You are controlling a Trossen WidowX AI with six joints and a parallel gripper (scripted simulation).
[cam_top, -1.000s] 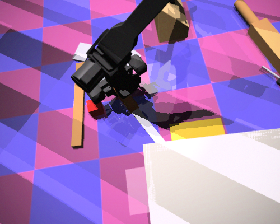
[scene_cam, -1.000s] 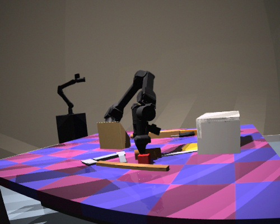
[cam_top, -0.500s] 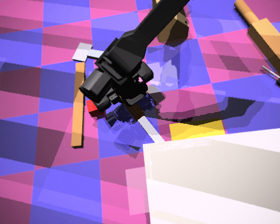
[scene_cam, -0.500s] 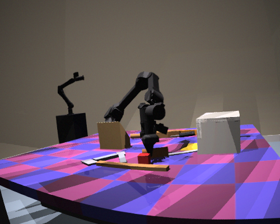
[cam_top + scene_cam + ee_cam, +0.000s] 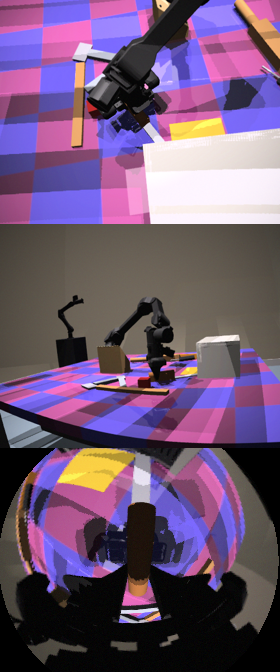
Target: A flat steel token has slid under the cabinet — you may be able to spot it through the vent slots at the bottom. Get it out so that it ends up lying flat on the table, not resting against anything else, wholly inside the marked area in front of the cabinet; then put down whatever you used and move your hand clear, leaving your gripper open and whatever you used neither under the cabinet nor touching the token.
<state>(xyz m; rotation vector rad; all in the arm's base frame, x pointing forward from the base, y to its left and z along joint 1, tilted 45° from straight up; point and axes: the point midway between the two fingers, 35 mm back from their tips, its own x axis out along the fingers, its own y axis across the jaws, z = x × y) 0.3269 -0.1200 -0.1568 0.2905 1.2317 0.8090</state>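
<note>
My gripper (image 5: 157, 377) (image 5: 138, 566) is shut on the brown handle (image 5: 144, 121) (image 5: 168, 375) (image 5: 141, 533) of a flat-bladed tool, low over the table. Its pale steel blade (image 5: 154, 134) (image 5: 185, 376) (image 5: 142, 485) points at the white cabinet (image 5: 196, 187) (image 5: 217, 361). In the top view the blade passes out of sight at the cabinet's near left corner; whether its tip is under the cabinet cannot be told. The yellow marked area (image 5: 196, 129) (image 5: 189, 371) (image 5: 95, 470) lies in front of the cabinet, partly hidden by it. The steel token is not visible in any view.
A red cube (image 5: 93, 109) (image 5: 144, 382) and an orange strip (image 5: 78, 103) (image 5: 134, 390) lie beside the gripper. A pale grey angled tool (image 5: 82, 51) (image 5: 89, 385) lies behind them. A tan block (image 5: 179, 31) (image 5: 112, 359) and a long wooden piece (image 5: 266, 36) stand farther off.
</note>
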